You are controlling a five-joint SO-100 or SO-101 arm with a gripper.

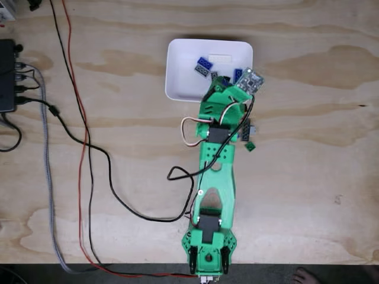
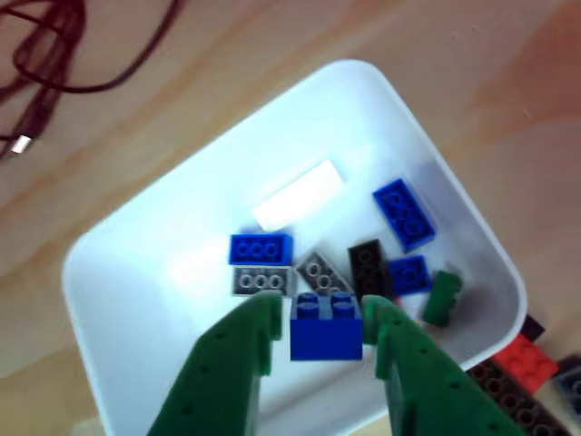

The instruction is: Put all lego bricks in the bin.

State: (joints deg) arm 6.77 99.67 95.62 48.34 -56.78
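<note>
Low in the other view, the gripper (image 2: 325,329) pinches a blue brick (image 2: 326,328) — directly above the bin (image 2: 136,300), two studs across between the jaws

place: we read a hobby workbench, likely at home | surface: bare pale plywood tabletop (image 1: 308,177) | 9 o'clock: loose black and red cables (image 1: 83,136), black box with plugs (image 1: 7,77) | 5 o'clock: bare foot (image 1: 308,276) at the table's edge
</note>
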